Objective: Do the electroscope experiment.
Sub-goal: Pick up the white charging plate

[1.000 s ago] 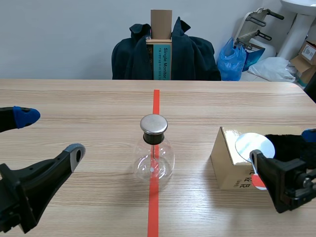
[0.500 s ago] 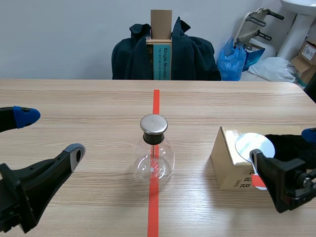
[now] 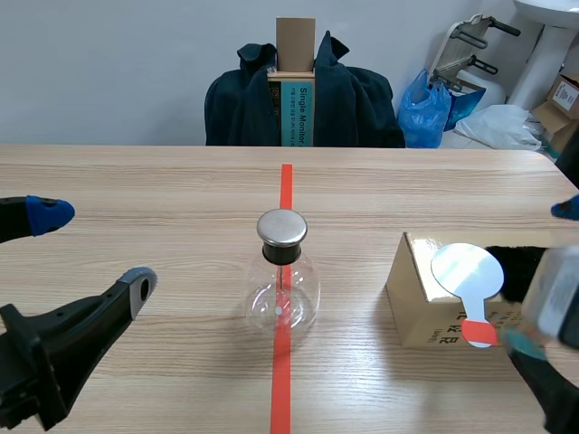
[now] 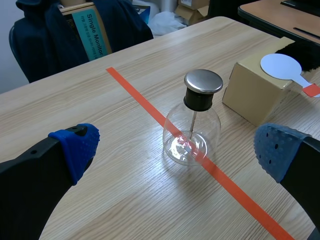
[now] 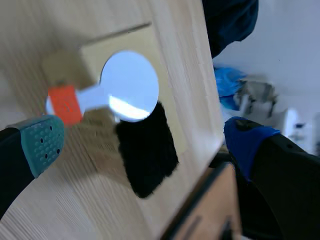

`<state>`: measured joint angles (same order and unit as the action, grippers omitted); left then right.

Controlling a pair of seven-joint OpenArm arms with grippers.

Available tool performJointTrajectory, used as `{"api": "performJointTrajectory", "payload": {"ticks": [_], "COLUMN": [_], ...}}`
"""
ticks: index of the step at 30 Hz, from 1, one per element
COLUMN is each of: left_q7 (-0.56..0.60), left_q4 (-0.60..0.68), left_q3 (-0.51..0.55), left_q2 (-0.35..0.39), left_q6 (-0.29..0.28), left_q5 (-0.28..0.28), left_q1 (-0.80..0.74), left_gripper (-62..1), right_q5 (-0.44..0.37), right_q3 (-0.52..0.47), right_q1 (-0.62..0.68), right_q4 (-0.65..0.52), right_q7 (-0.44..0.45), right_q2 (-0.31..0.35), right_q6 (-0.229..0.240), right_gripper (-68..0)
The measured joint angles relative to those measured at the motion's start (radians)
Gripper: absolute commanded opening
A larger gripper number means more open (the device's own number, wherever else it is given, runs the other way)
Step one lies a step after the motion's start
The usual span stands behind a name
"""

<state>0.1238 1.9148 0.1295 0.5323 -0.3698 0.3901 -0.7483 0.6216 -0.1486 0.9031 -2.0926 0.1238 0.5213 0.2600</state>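
On the wooden surface (image 3: 163, 199), my right tool (image 5: 145, 145) sits open at the near right. Just ahead, the disc paddle (image 5: 127, 85) lies on the cardboard box (image 3: 412, 289), its orange handle pointing near, toward that tool. The electroscope flask (image 3: 282, 280) stands further left, at the centre.

wood table (image 3: 136, 181), glass flask (image 3: 282, 294), cardboard box (image 3: 418, 303), possibly cloth (image 3: 517, 271)

Flask (image 3: 282, 287) on the tape line (image 3: 286, 185); paddle (image 3: 466, 269) atop box (image 3: 423, 318) to its right.
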Motion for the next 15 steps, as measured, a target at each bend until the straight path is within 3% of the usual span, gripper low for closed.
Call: {"api": "performJointTrajectory", "payload": {"ticks": [1, 3, 6, 8, 10, 15], "left_q7": [0.000, 0.000, 0.000, 0.000, 0.000, 0.000], "left_q4": [0.000, 0.000, 0.000, 0.000, 0.000, 0.000], "left_q3": [0.000, 0.000, 0.000, 0.000, 0.000, 0.000], "left_q2": [0.000, 0.000, 0.000, 0.000, 0.000, 0.000], "left_q6": [0.000, 0.000, 0.000, 0.000, 0.000, 0.000], "left_q5": [0.000, 0.000, -0.010, -0.023, -0.023, -0.023], "left_q1": [0.000, 0.000, 0.000, 0.000, 0.000, 0.000], "left_gripper": [1.4, 1.4, 1.4, 1.4, 1.4, 1.4], "right_q5": [0.085, 0.216, 0.307, 0.318, 0.352, 0.441], "right_q3": [0.000, 0.000, 0.000, 0.000, 0.000, 0.055], "right_q1": [0.027, 0.075, 0.106, 0.095, 0.058, -0.093], "right_q4": [0.002, 0.027, 0.115, 0.203, 0.293, 0.476], "right_q7": [-0.001, 0.013, 0.056, 0.090, 0.126, 0.148], "right_q2": [0.000, 0.000, 0.000, 0.000, 0.000, 0.000], "right_q6": [-0.028, -0.160, -0.417, -0.552, -0.608, -0.600], "right_gripper": [-0.6, -0.6, -0.6, -0.6, -0.6, -0.6]}}
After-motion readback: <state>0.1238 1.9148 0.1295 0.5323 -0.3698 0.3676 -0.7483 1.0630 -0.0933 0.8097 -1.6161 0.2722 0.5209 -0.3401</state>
